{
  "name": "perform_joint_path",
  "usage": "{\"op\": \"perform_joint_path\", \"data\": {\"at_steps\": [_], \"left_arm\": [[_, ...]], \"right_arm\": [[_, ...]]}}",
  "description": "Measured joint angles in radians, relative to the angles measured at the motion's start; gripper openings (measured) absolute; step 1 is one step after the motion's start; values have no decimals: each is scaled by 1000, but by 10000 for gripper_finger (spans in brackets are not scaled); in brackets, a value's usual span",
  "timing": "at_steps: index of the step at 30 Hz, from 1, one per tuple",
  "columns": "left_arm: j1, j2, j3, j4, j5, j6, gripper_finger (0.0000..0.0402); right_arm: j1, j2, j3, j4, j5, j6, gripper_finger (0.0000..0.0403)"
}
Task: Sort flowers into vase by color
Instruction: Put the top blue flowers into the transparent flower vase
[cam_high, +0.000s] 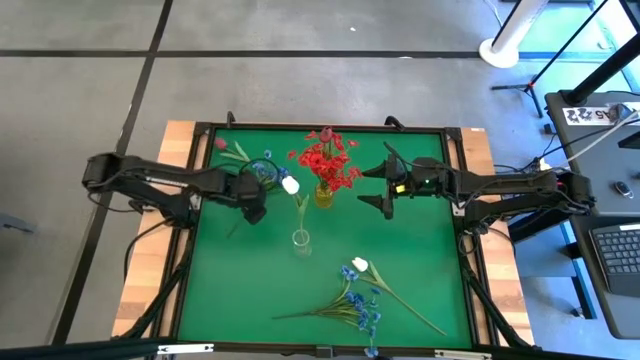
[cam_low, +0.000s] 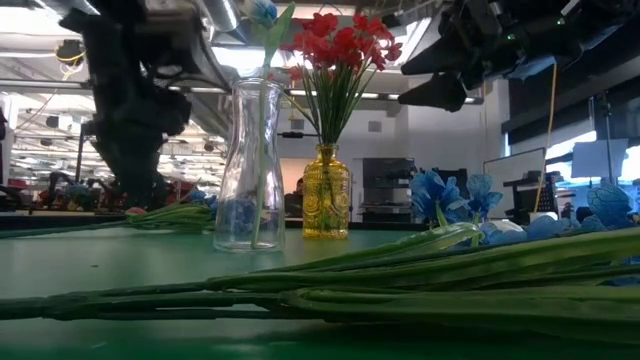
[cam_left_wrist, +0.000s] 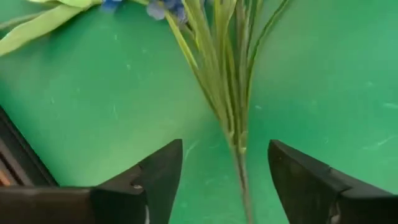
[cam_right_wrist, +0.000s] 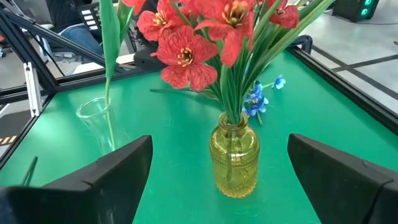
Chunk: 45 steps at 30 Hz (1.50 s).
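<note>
— Where do the flowers stand?

— The red flowers (cam_high: 324, 160) sit in the yellow vase (cam_high: 324, 195) near the far middle of the green table (cam_high: 420, 260). A white bud (cam_high: 291, 185) has its stem in the clear vase (cam_high: 301, 241), just in front. Blue flowers (cam_high: 360, 305) and another white bud (cam_high: 360, 264) lie loose near the front edge; a blue cluster (cam_high: 264, 170) and a pink bud (cam_high: 220, 144) lie far left.

— And the claws?

— The left gripper (cam_left_wrist: 225, 180) hangs over the blue cluster's stems, fingers spread on either side, not pinching. The right gripper (cam_right_wrist: 219, 180) faces the yellow vase, fingers wide apart, holding nothing.
</note>
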Motion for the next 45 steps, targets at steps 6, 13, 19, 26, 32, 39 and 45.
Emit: {"op": "perform_joint_path", "data": {"at_steps": [6,13,19,26,32,39,45], "left_arm": [[106,44,0,85,123,131,247],[214,62,-64,151,187,190,247],[258,53,-204,319,278,163,247],[220,33,-197,321,224,153,225],[203,34,-186,338,203,53,127],[176,-16,-179,331,118,50,16],[125,-228,-78,208,11,30,10]], "right_arm": [[0,0,0,-9,-6,-1,369],[0,0,0,-29,-5,-2,369],[0,0,0,-31,-5,-5,369],[0,0,0,-30,21,-7,369],[0,0,0,-28,37,-7,369],[0,0,0,-32,37,-1,369],[0,1,0,-56,37,7,369]]}}
